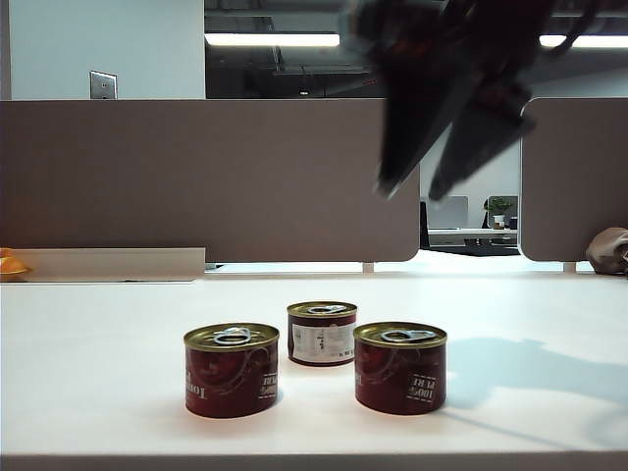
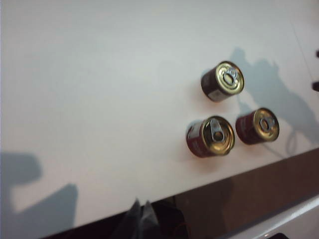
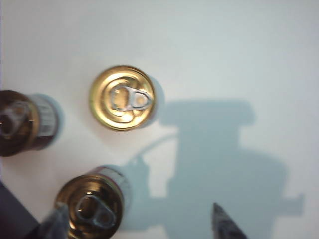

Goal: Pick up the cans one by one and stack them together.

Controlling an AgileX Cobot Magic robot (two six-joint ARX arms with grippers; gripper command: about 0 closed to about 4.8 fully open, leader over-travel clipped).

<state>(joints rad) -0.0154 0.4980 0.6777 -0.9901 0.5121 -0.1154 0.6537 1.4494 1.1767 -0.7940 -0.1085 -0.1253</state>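
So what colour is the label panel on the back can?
White with dark print on the back can, over a dark red body; the exterior view shows it best.

white table (image 1: 98, 373), grey partition panels (image 1: 196, 177) behind, wall plate (image 1: 103, 85), ceiling strip lights (image 1: 272, 39), potted plant (image 1: 498, 208) far back, orange item (image 1: 12, 265) at left edge

Three cans stood upright on the table (image 1: 118, 343), none touching: the left can (image 1: 232, 370) and right can (image 1: 400, 367) in front, the middle can (image 1: 322, 333) behind between them. My right pincer (image 1: 420, 188) hung above them, behind.
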